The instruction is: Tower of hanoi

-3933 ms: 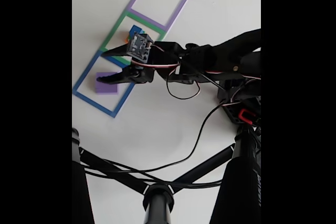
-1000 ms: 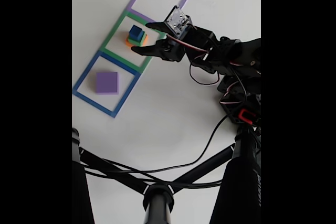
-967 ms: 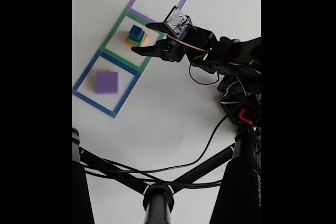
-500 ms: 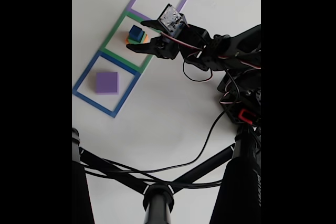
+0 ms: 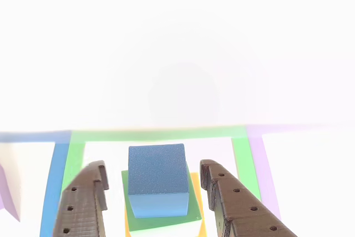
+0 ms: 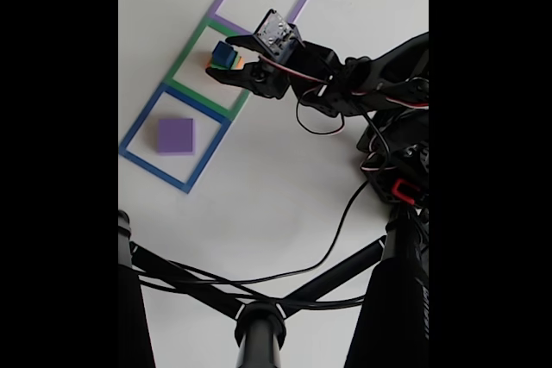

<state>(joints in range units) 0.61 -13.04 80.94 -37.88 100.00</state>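
Two dark fingers (image 5: 89, 192) of the gripper (image 6: 221, 59) stand apart on either side of the small blue cube (image 5: 157, 178) — not touching it — which sits on the green block (image 6: 211, 65) inside the green square outline (image 6: 183, 65), while the purple slab (image 6: 176, 136) lies in the blue square outline (image 6: 138, 126).

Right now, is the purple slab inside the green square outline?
No, the purple slab lies inside the blue outline, next to the green one.

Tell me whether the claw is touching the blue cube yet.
Apart. The other view shows white gaps between the blue cube and both fingers of the open claw.
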